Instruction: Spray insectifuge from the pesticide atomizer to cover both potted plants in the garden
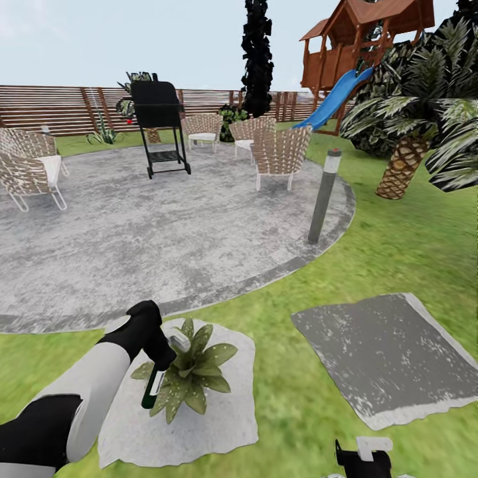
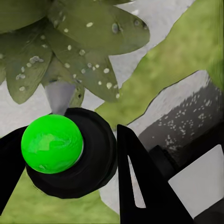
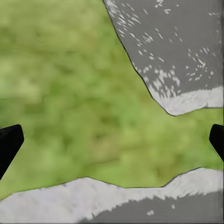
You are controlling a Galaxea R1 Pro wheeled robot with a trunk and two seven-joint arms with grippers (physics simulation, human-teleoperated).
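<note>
One potted plant (image 1: 189, 372) on pale stone. Left pincer (image 1: 157, 358) clamped on pesticide atomizer (image 1: 153, 388), right beside leaves. Right pincer (image 3: 112, 140) apart, over grass. Aim nozzle at leaves, wet all.

The lawn (image 1: 398, 252) carries a round paved patch (image 1: 153, 232) at its far side and two grey stepping stones nearer. A potted plant (image 1: 189, 375) sits on the left stone (image 1: 219, 411); the right stone (image 1: 392, 358) is darker. A short post (image 1: 324, 196) stands at the patch's right edge
</note>
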